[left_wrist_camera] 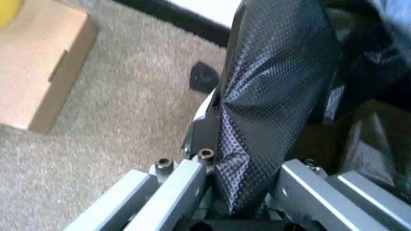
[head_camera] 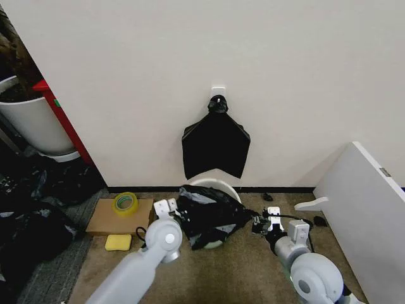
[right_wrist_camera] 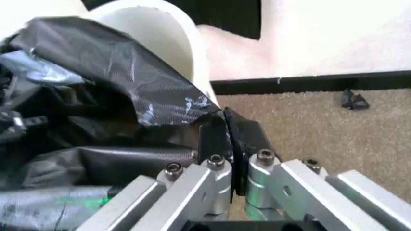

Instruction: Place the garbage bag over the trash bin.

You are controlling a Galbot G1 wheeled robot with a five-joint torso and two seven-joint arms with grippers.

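I count one trash bin, one garbage bag and two pincers of mine at work. The bin is round and off-white, low in the middle of the head view, standing on the carpet against the wall. The bag is thin, glossy black plastic, crinkled and loose; it lies over the near part of the bin's rim and mouth, while the far arc of the rim is bare. My left pincer sits at the bag's left edge, just left of centre in the frame, pinching a fold of the black plastic between its fingers. My right pincer is at the bag's right edge, right of centre, pressed together on a pleat of the same bag. One flat black bundle hangs on the wall above the bin. At lower left lie one cardboard box, one roll of yellow tape on it, and one yellow sponge.
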